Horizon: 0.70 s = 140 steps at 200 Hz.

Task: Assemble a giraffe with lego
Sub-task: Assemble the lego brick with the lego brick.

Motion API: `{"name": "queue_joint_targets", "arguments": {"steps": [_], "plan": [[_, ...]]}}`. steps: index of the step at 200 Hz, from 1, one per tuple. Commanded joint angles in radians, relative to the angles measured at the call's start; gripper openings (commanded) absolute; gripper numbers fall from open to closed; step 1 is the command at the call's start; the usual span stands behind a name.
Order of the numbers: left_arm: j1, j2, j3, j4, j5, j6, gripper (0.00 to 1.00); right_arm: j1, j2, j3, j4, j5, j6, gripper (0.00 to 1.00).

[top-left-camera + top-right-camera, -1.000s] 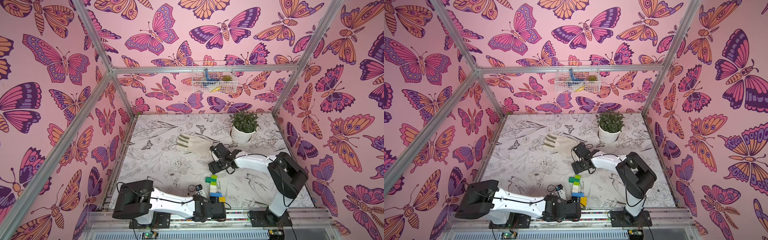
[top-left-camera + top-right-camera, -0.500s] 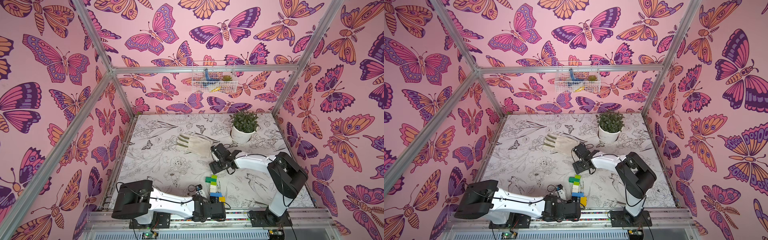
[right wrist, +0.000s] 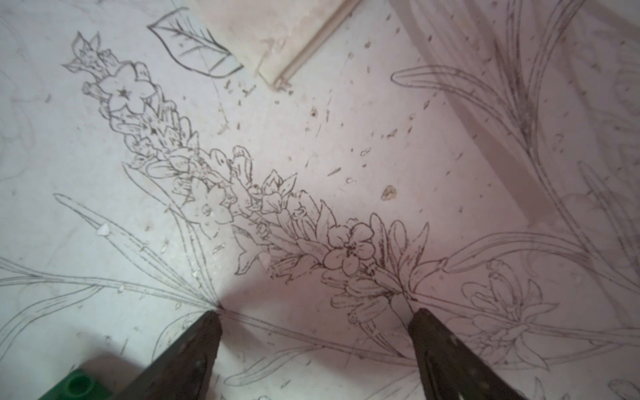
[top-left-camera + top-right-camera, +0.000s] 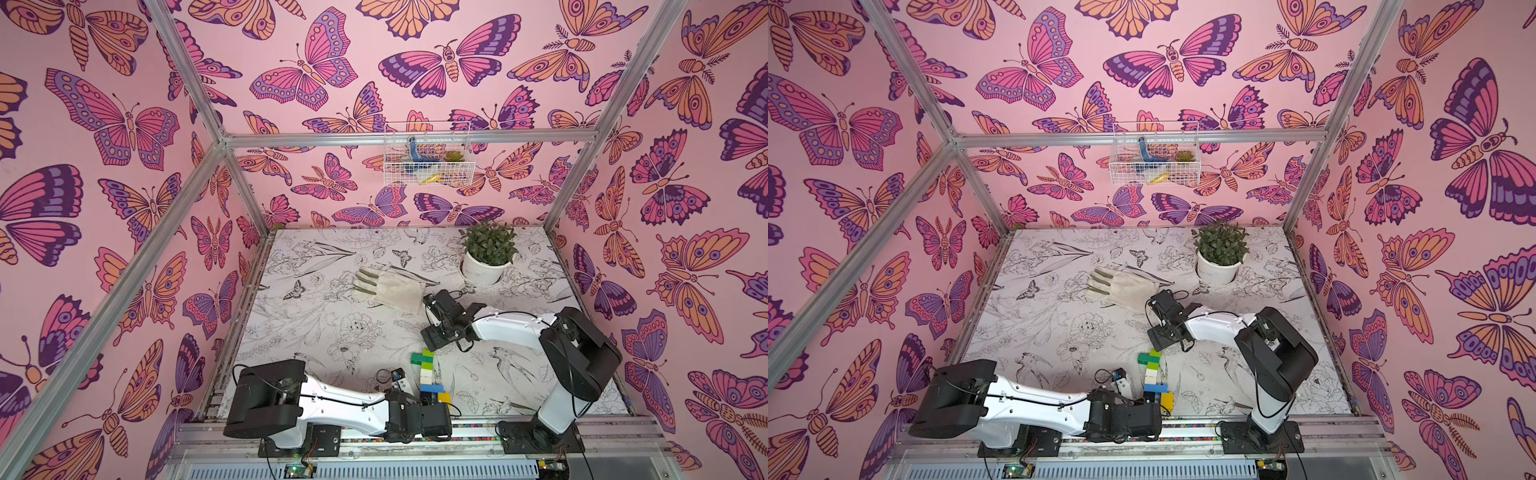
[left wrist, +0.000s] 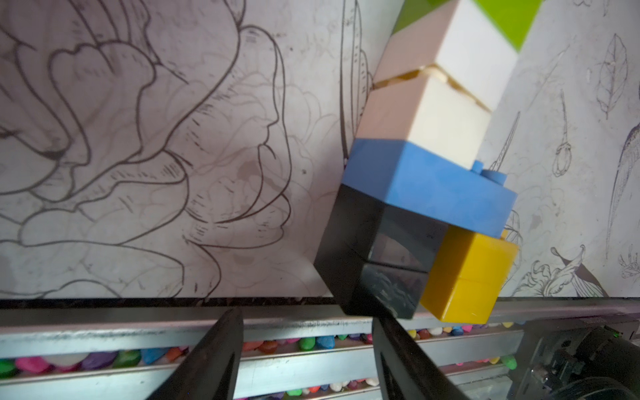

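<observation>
Near six o'clock on the worktop point(image 4: 332, 291) the giraffe point(image 4: 428, 376) lies flat, head toward twelve, seemingly whole; what remains is probably backing off without nudging it. Left pincer point(image 5: 304, 317) stands half open and empty, one finger point(image 5: 394, 346) beside the black leg point(image 5: 377, 270). Right pincer point(image 3: 315, 315) gapes wide over the worktop, holding nothing.

giraffe point(image 4: 427, 376) | assembled, lying flat on bench point(image 4: 332, 316) | dark green head at far end, lime-and-white neck, blue body, black and yellow legs at the bench's front edge | slight gap between two white neck bricks
</observation>
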Motion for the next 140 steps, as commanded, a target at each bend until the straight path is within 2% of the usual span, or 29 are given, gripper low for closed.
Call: {"name": "queue_joint_targets", "arguments": {"steps": [1, 140], "plan": [[0.009, 0.039, -0.03, -0.017, 0.001, 0.011, 0.65, 0.021, 0.043, -0.046, -0.135, -0.08, 0.001, 0.89], [0.01, 0.017, -0.074, -0.011, -0.008, -0.035, 0.65, 0.067, 0.05, -0.021, -0.166, -0.106, -0.043, 0.86]]}}
